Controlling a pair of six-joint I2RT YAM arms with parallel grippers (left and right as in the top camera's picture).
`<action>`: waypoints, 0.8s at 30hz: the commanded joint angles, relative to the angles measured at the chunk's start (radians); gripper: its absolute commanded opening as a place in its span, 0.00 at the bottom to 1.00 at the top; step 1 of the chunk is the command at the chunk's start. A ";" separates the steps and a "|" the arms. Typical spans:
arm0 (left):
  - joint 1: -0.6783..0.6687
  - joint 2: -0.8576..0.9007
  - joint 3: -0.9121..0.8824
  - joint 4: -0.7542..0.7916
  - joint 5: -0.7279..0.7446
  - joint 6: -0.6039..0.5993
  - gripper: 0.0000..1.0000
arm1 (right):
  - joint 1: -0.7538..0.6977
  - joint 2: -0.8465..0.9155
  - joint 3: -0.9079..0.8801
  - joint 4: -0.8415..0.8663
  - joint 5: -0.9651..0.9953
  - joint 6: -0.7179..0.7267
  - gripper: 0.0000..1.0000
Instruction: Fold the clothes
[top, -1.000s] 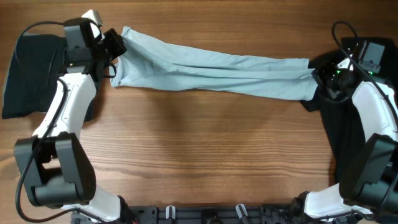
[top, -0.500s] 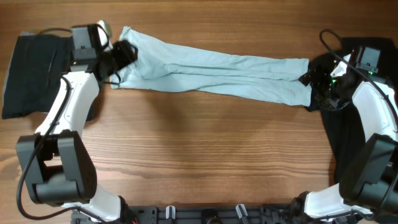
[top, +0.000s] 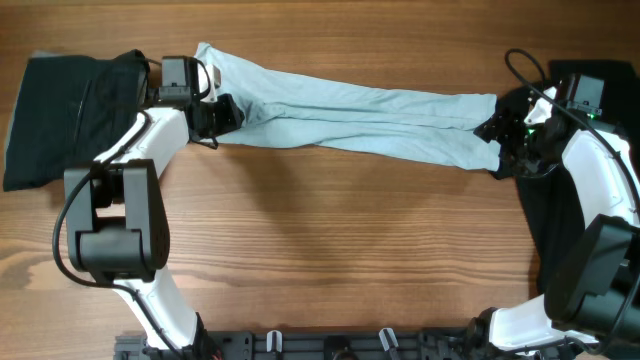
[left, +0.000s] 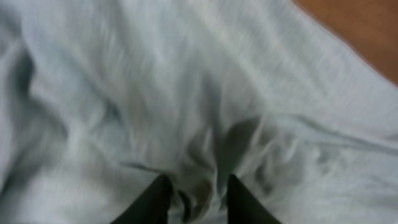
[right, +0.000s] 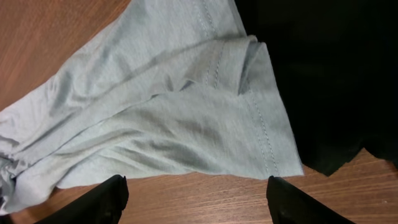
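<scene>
Nearest my arm bases is bare table. Beyond it the aqua shirt lies stretched in a rumpled band across the upper half of the overhead frame, sloping down from upper left to right. At its left end my left gripper is closing on a pucker of cloth; the wrist view is blurred, but fabric bunches between the fingers. At the right end my right gripper is released, spread wide above the hem, which overlaps a black shirt. A second black shirt lies at upper left.
</scene>
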 joint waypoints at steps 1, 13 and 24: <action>-0.020 0.009 0.006 0.036 0.028 0.005 0.10 | 0.003 0.014 0.015 0.003 -0.012 -0.006 0.75; -0.069 0.009 0.006 0.368 0.044 -0.151 0.04 | 0.003 0.014 0.015 0.032 -0.012 -0.001 0.74; -0.114 0.005 0.006 0.383 0.018 -0.149 0.77 | 0.003 0.014 0.015 0.039 -0.013 -0.001 0.73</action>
